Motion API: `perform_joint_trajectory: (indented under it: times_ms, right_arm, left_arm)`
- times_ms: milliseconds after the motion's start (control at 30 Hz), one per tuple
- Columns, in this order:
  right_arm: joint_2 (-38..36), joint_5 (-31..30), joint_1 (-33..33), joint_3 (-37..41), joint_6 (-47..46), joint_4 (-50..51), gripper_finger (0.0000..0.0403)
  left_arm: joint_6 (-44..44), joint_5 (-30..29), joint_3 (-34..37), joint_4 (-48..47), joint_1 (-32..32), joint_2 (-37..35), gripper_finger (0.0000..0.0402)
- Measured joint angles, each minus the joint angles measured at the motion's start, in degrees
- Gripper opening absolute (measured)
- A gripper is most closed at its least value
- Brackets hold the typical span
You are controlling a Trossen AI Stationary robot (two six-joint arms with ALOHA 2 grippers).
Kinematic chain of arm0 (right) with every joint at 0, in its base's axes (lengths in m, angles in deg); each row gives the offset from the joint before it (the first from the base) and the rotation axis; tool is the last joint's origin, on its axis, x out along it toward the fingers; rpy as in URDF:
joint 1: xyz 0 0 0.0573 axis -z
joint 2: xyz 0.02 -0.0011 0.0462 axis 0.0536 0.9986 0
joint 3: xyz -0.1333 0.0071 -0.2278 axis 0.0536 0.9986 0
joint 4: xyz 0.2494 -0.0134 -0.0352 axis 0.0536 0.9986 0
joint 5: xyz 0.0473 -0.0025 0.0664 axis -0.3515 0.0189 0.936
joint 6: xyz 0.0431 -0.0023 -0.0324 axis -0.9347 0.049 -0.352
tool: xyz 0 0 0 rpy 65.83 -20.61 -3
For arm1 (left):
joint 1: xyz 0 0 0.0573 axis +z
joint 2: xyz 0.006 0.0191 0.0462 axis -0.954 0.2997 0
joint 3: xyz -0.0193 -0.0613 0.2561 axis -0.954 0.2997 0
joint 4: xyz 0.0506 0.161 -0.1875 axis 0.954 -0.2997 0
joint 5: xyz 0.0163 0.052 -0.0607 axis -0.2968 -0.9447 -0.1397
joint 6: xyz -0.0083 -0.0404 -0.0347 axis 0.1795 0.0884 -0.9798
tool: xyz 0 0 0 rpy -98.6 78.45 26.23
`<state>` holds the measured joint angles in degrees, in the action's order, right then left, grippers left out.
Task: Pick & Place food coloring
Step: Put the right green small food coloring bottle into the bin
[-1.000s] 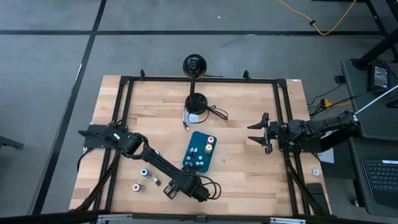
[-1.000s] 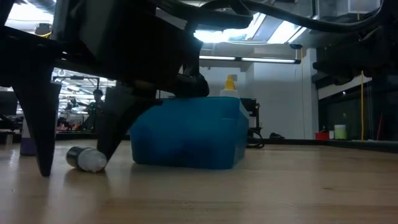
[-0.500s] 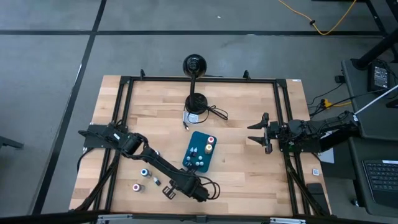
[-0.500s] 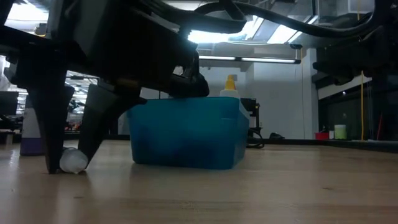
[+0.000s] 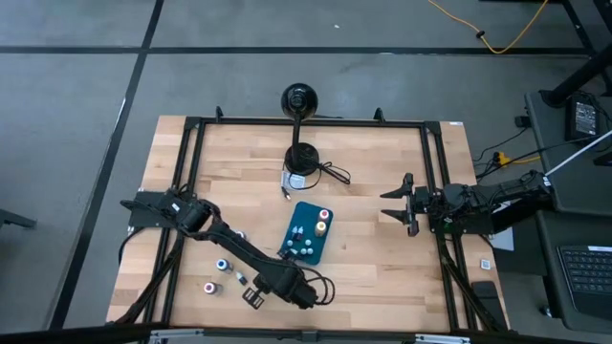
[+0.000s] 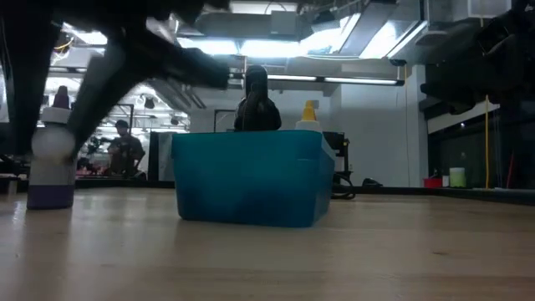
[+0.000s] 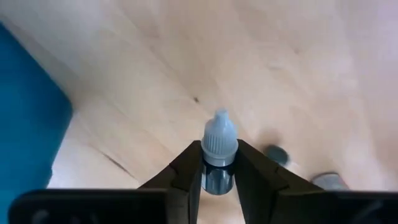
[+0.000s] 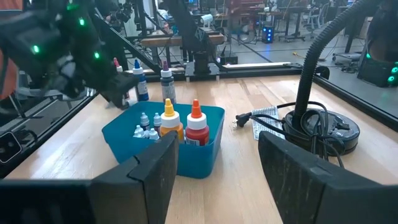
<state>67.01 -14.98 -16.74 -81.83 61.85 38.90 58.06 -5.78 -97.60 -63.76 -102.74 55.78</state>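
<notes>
Bottle (image 7: 219, 149) in hand — a tiny food coloring bottle with a pale ribbed cap and a short neck sits clamped between the fingers of the left gripper (image 7: 218, 171), lifted clear of the wooden table (image 5: 382, 258) near its front edge, just left of the teal tray (image 5: 308, 233). The jaws close on the bottle's body just below the cap, which looks like the right place: the cap's shoulder gives a ledge that should stop it sliding down. I judge it very light, stiff plastic, with a smooth rounded body that could twist or squirt out of a hard pinch, so a steady carry matters more than force.

In the low view the held bottle (image 6: 52, 142) shows at mid-height at the far left, a little above the table top.

Three more small bottles lie loose on the wood to the left of the gripper — one (image 5: 222, 265) with a blue cap, one (image 5: 209, 286) with a red cap, and a third (image 5: 239, 278) between them and the arm. The tray already holds several bottles, among them an orange-capped one (image 8: 169, 121) and a red-capped one (image 8: 196, 124); its wall must be cleared on the way in. Behind it stand a black lamp base (image 5: 303, 159) and its cable.

The right gripper (image 5: 400, 204) waits at the table's right side, jaws apart and holding nothing.
</notes>
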Motion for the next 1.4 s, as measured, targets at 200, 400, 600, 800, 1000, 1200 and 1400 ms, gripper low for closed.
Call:
perform_joint_trajectory:
  times_ms: [200,400,600,800,1000,1200,1400]
  right_arm:
    - [0.0,0.0,0.0,0.0,0.0,0.0,0.0223]
    - [0.0,0.0,0.0,0.0,0.0,0.0,0.0223]
    - [0.0,0.0,0.0,0.0,0.0,0.0,0.0223]
    - [0.0,0.0,0.0,0.0,0.0,0.0,0.0223]
    - [0.0,0.0,0.0,0.0,0.0,0.0,0.0223]
    - [0.0,0.0,0.0,0.0,0.0,0.0,0.0223]
    - [0.0,0.0,0.0,0.0,0.0,0.0,0.0223]
  left_arm:
    - [-2.5,0.2,0.0,0.7,0.6,-6.6,0.0080]
    - [-6.2,-1.0,-0.1,8.9,3.4,-14.5,0.0073]
    - [-8.2,-2.3,-0.2,17.3,7.5,-19.8,0.0076]
    - [-8.5,-3.7,-0.2,24.8,10.9,-20.7,0.0073]
    - [-8.6,-3.2,5.0,33.7,13.0,-20.7,0.0074]
    - [-9.1,-2.9,13.7,41.9,13.1,-21.4,0.0073]
    - [-10.6,-3.0,20.7,52.6,13.5,-21.5,0.0069]
